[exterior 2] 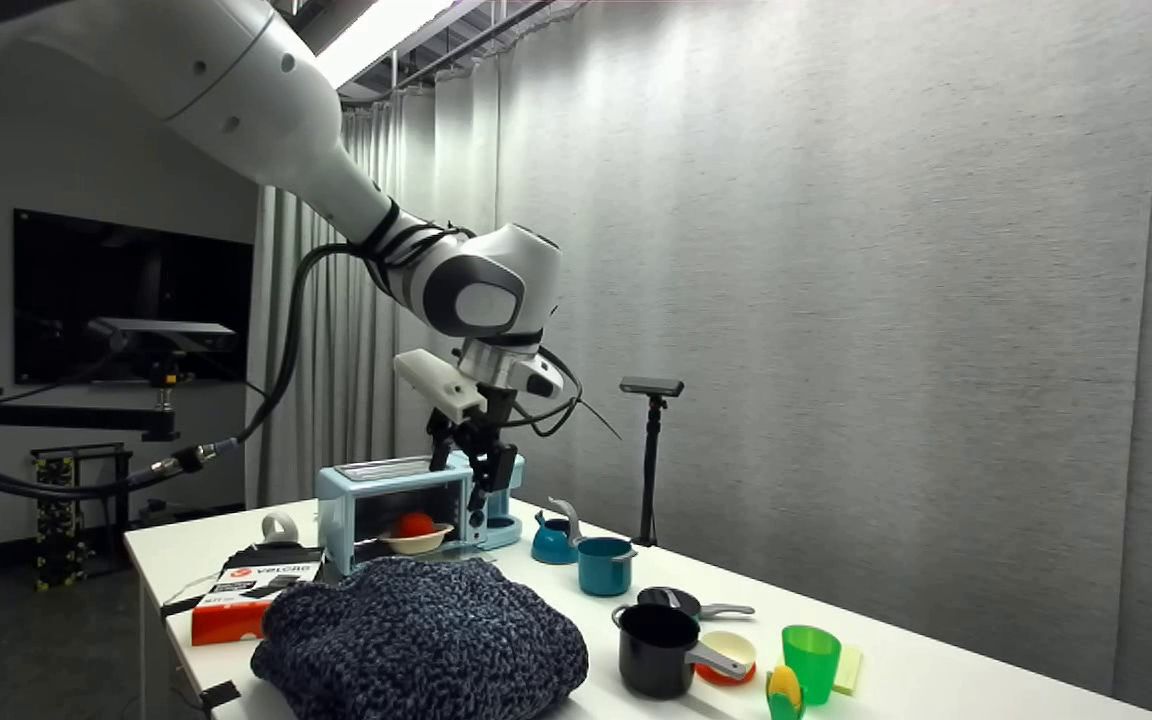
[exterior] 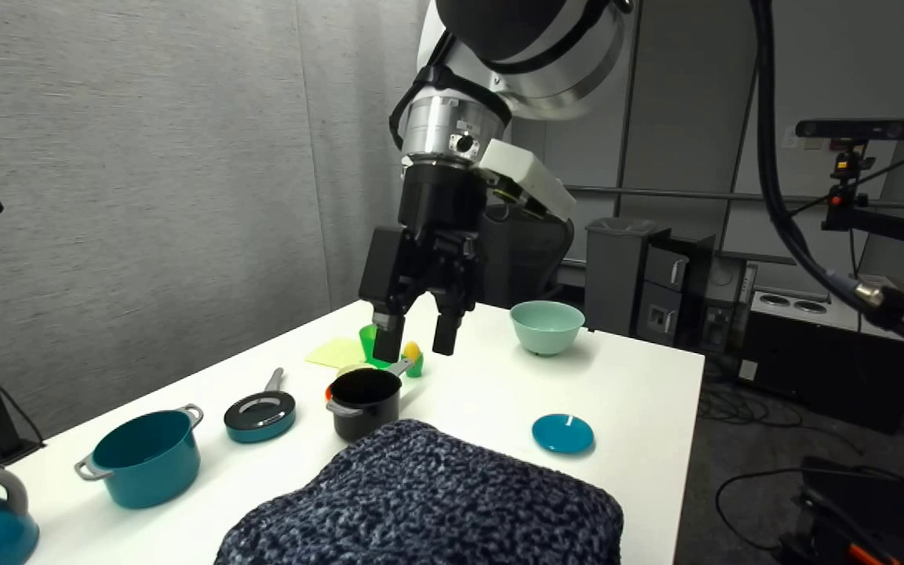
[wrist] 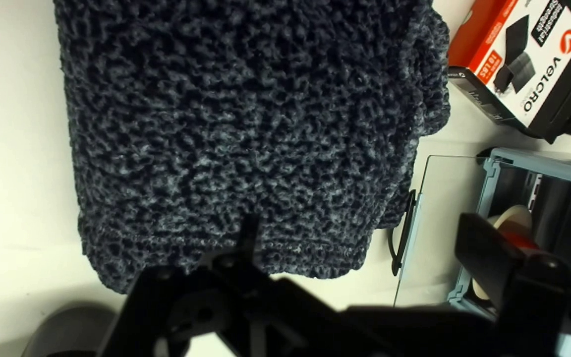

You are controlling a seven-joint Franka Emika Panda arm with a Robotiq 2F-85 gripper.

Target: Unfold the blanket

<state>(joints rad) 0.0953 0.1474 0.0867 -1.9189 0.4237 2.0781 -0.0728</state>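
My tool (exterior: 417, 345) hangs released above the bench (exterior: 640, 384), its jaws wide apart. The navy knitted blanket (wrist: 241, 124) lies folded there, between the black saucepan (exterior: 367, 420) and the Velcro box (wrist: 528, 59), near the open glass door (wrist: 439, 233) of the light-blue toaster oven (exterior 2: 338, 520).

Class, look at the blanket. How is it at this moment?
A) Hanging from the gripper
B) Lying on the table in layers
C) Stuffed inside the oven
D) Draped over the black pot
B: the blanket rests on the table, layered edges showing in the wrist view, while the gripper is open and holds nothing.
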